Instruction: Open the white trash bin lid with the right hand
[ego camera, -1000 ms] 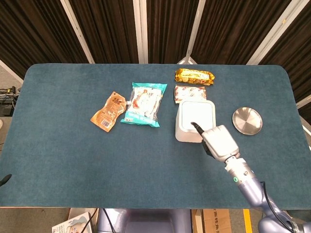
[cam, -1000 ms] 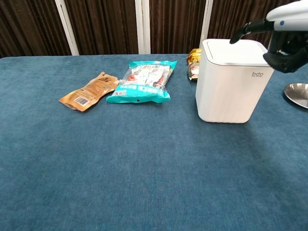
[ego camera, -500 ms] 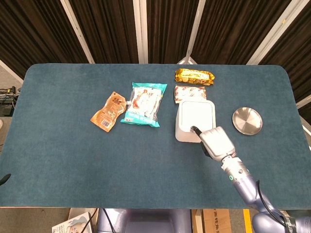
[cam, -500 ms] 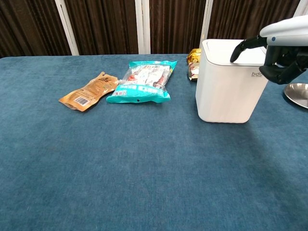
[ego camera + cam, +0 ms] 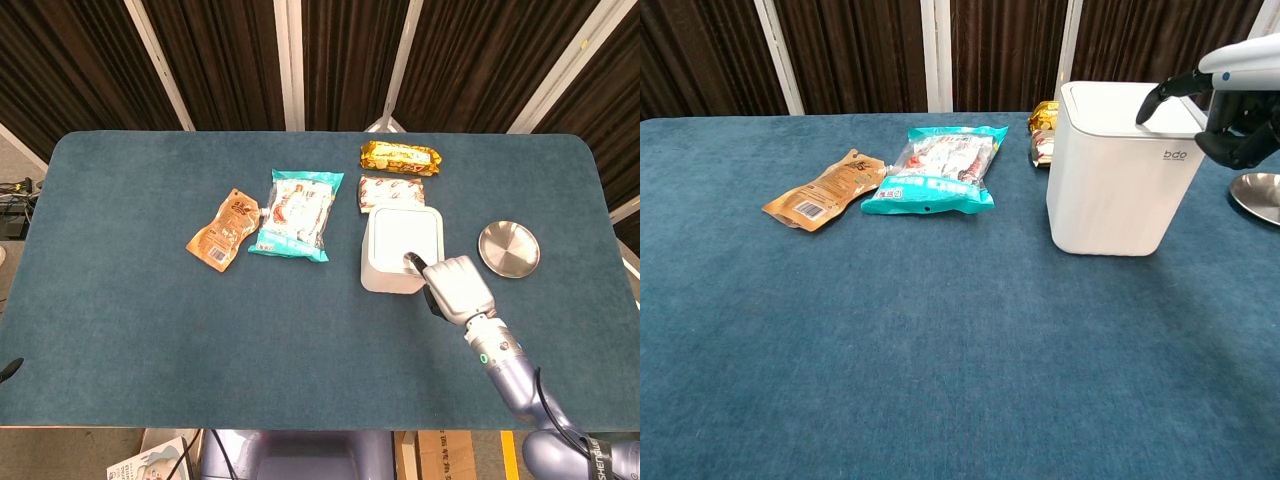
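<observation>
The white trash bin [image 5: 400,232] [image 5: 1108,190] stands right of the table's middle, and its lid lies flat and closed. My right hand [image 5: 457,288] [image 5: 1238,100] hovers at the bin's near right edge. One dark finger [image 5: 410,261] [image 5: 1152,103] sticks out over the near part of the lid, touching it or just above it. The other fingers are curled in and hold nothing. A fingertip of my left hand shows at the head view's left edge.
A round metal dish [image 5: 508,248] [image 5: 1258,192] lies right of the bin, close to my right hand. Two snack packs [image 5: 400,157] [image 5: 390,190] lie behind the bin. A teal bag [image 5: 295,213] and an orange pouch [image 5: 224,230] lie to its left.
My right hand dropped from above the lid down to its near edge, then slid a little to the right. The lid stayed closed.
</observation>
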You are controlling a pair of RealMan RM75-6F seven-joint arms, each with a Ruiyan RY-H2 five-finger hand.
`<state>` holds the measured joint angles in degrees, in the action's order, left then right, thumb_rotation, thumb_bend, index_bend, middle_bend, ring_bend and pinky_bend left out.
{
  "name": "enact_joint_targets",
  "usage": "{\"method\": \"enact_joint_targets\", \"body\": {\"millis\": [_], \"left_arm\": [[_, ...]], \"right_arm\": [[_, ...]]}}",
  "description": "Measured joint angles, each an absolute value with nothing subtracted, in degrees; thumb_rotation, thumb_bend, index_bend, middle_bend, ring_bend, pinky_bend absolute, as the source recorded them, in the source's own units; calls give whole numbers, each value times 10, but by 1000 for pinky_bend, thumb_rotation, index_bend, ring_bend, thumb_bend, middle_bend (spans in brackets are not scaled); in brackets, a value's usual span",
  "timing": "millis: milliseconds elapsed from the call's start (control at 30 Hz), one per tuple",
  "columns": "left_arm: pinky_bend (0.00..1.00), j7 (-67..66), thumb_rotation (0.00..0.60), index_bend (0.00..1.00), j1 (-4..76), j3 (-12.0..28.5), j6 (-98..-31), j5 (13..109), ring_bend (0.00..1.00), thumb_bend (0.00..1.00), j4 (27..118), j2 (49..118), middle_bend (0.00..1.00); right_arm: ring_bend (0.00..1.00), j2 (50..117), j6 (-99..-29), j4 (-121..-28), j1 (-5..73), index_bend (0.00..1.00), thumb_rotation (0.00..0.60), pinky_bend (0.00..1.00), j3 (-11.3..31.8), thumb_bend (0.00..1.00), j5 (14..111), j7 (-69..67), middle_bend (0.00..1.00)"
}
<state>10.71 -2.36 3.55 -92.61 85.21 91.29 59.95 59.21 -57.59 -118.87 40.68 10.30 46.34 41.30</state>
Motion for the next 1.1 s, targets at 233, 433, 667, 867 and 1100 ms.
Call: {"method": "enact_joint_targets", "body": {"millis": [233, 433, 667, 867, 1100], "left_arm": [[142, 108, 600, 188, -24, 36, -927, 852, 0, 4, 913, 599, 107], [142, 110, 600, 188, -25, 36, -926, 850, 0, 4, 912, 599, 107], [142, 108, 600, 188, -24, 36, -926, 852, 0, 4, 914, 599, 107], [142, 107, 600, 188, -27, 36, -931, 852, 0, 4, 915, 599, 107], [142, 110, 600, 188, -26, 36, -928, 852, 0, 4, 914, 599, 107]], "right_arm": [[846, 583, -596, -1196, 403, 217, 600, 823, 108, 656, 480, 390, 864], [398, 565, -646, -1205, 372, 81, 600, 449, 128, 300, 509, 315, 321], [190, 542, -713, -1198, 290, 66, 600, 274, 126, 238, 575, 181, 126], [154, 557, -777, -1139, 201, 66, 600, 160, 71, 219, 696, 69, 96], [148, 638, -887, -986, 116, 66, 600, 129, 5, 218, 838, 14, 96]]}}
